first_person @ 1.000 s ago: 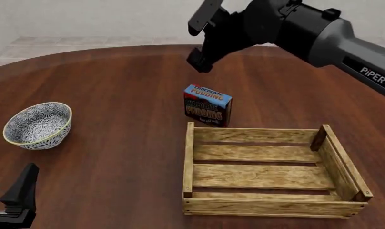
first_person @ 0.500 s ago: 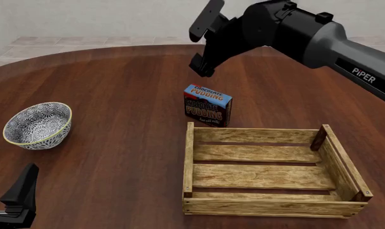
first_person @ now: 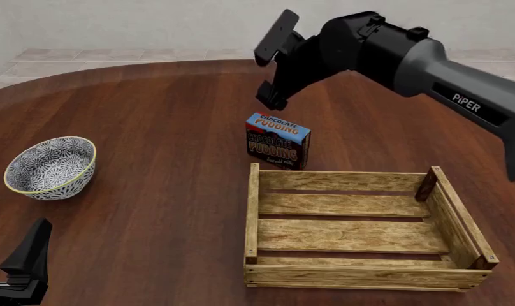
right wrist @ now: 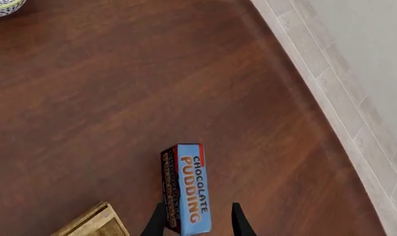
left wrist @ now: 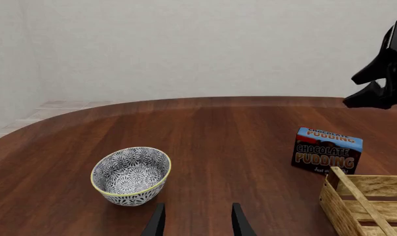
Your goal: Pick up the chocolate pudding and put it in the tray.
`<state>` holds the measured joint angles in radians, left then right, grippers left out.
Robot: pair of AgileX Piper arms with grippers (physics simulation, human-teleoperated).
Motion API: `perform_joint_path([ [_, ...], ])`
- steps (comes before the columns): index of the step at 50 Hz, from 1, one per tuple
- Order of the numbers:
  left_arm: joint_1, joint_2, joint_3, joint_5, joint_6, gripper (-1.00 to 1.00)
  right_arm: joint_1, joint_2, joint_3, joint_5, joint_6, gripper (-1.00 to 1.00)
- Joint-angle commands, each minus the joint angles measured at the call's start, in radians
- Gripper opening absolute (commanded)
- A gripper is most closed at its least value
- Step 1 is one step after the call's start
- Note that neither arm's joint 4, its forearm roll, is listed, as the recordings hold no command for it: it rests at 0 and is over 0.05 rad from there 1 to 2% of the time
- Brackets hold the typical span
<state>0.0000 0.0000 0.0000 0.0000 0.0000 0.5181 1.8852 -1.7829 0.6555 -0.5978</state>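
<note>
The chocolate pudding (first_person: 277,140) stands upright on the table just beyond the far left corner of the tray (first_person: 359,275), a wooden slat crate with nothing in it. My right gripper (first_person: 272,65) hangs open in the air above and slightly behind the carton, not touching it. In the right wrist view the chocolate pudding (right wrist: 186,187) lies between and below the open fingers (right wrist: 160,220), with a corner of the tray (right wrist: 97,222) beside it. My left gripper (first_person: 25,264) rests open and holding nothing at the near left. The left wrist view shows the chocolate pudding (left wrist: 327,150) and the tray (left wrist: 343,206).
A patterned bowl (first_person: 51,167) with a yellow rim sits on the left side of the table, ahead of my left gripper; the bowl (left wrist: 131,175) is close in the left wrist view. The round table's far edge runs along a pale wall.
My right gripper has come down a little and shifted slightly right, closer to the carton's top. The carton, crate, bowl and left arm have not moved.
</note>
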Motion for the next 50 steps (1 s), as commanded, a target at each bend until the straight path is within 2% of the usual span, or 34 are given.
perform_joint_path([
  [1,0.0,0.0,0.0,0.0,0.0,1.0,-0.006,0.014,0.016,-0.004,-0.005,1.0],
  [50,0.0,0.0,0.0,0.0,0.0,1.0,-0.024,0.086,-0.006,-0.023,0.026,1.0],
])
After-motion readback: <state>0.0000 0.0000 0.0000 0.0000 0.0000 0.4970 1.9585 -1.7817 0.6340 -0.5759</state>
